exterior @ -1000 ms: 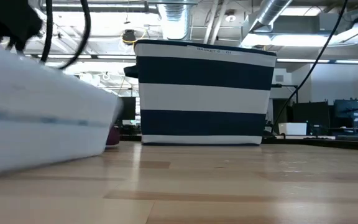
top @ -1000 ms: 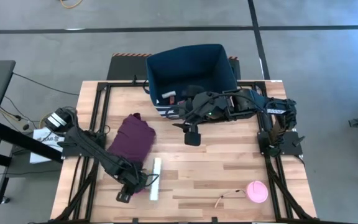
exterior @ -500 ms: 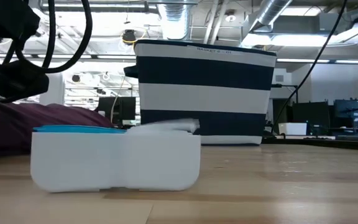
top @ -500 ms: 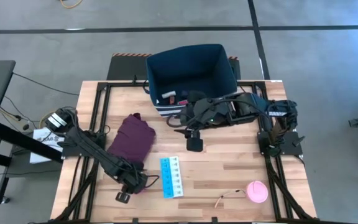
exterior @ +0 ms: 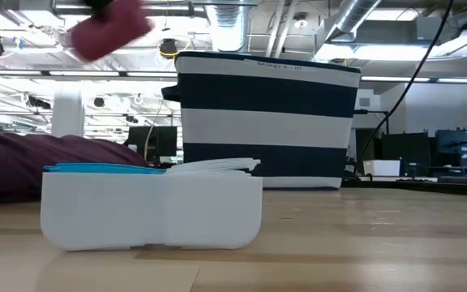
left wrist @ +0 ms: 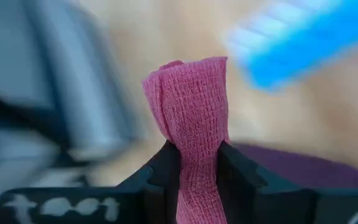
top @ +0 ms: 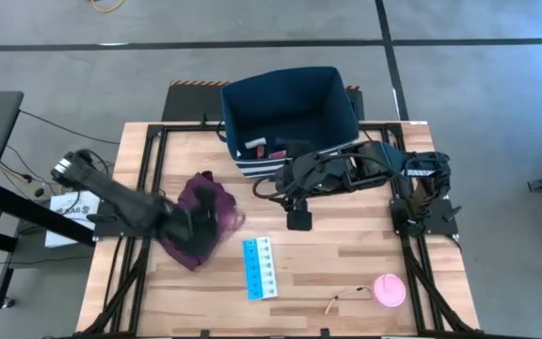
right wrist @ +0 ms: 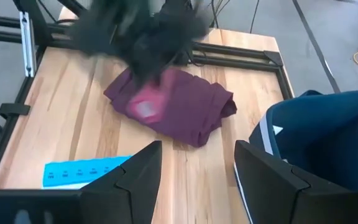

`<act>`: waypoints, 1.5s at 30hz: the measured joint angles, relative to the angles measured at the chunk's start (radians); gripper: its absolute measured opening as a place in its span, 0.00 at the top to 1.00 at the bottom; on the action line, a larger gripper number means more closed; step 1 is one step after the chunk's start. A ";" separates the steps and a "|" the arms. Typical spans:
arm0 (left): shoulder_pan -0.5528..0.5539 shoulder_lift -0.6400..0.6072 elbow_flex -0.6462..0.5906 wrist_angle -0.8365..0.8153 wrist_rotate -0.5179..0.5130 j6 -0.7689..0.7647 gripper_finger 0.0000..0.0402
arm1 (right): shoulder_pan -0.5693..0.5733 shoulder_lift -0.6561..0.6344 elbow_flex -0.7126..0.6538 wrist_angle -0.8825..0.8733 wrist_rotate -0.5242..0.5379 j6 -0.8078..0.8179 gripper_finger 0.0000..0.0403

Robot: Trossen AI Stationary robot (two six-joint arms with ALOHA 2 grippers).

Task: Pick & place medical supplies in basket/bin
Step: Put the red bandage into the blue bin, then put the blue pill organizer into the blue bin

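Between our left gripper's [left wrist: 199, 163] jaws we clamp a pink bandage roll [left wrist: 194, 124], lifted above the maroon cloth [top: 205, 202]. Beyond those jaws lies the blue pill organizer [top: 259, 268] on the table [top: 346, 254]. Our right gripper [top: 298, 219] hangs with jaws apart, just before the striped bin [top: 290, 94].

You are looking at a robotics lab or workshop: exposed ceiling ducts [exterior: 355, 20] and strip lights [exterior: 23, 75] are running overhead, monitors [exterior: 460, 146] are standing behind the wooden surface [top: 346, 254], and grey concrete floor [top: 497, 85] is surrounding its frame.
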State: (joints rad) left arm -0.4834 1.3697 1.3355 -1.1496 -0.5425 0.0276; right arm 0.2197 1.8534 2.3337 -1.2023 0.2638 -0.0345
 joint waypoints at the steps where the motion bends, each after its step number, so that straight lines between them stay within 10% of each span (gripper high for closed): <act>1: 0.032 -0.017 0.042 0.004 -0.076 0.058 0.82 | -0.003 0.000 0.000 -0.002 0.000 -0.003 0.51; 6: 0.266 -0.084 0.166 0.220 -0.219 0.360 0.82 | -0.015 0.000 0.000 -0.002 0.000 -0.052 0.51; 20: 1.012 0.183 0.178 0.726 0.373 0.301 0.80 | -0.032 0.000 0.000 -0.069 0.000 -0.051 0.51; 33: 1.061 0.343 0.190 0.737 0.409 0.389 0.58 | -0.030 0.000 0.000 -0.159 0.000 0.038 0.51; 45: 0.971 0.339 0.521 0.396 0.320 0.410 0.49 | -0.013 0.000 0.000 -0.193 -0.003 0.217 0.51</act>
State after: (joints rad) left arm 0.4880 1.7088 1.8570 -0.7531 -0.2224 0.4379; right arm 0.2067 1.8534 2.3337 -1.3950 0.2604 0.1827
